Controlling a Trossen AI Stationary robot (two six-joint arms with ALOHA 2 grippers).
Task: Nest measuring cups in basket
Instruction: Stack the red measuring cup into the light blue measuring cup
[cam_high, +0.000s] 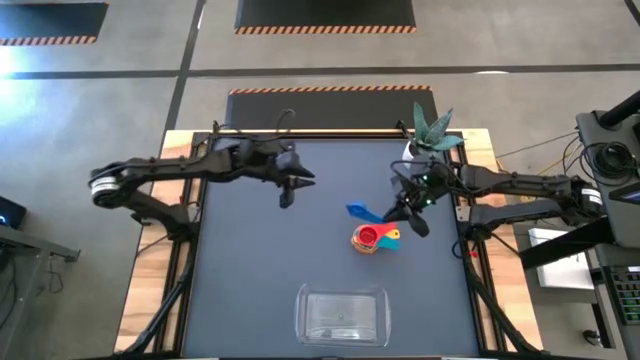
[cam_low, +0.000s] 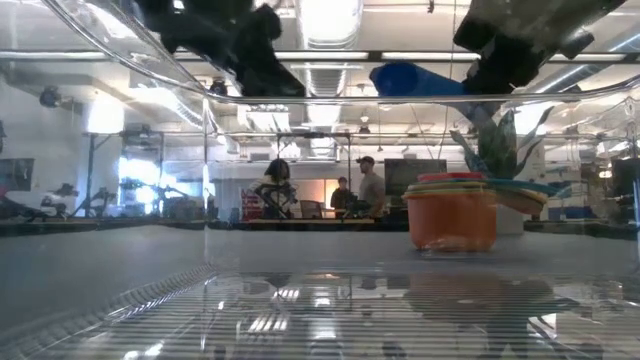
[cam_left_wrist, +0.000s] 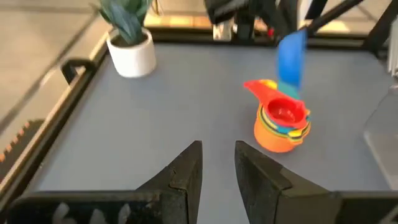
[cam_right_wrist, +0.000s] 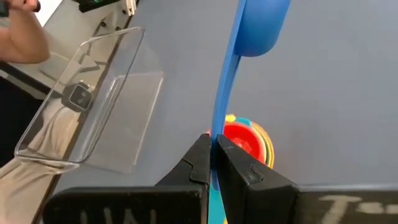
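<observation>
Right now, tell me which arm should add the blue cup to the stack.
Right. The right gripper is shut on the blue cup's handle, close to the nested stack; the left gripper holds nothing, farther off.

Measuring cups and basket on the dark tabletop

The blue cup (cam_high: 361, 212) is lifted by its handle, just beside a nested stack (cam_high: 375, 239) with the red cup (cam_left_wrist: 285, 113) innermost and the orange cup (cam_low: 451, 220) outermost. The clear rectangular basket (cam_high: 342, 315) lies well apart near the front edge.
</observation>
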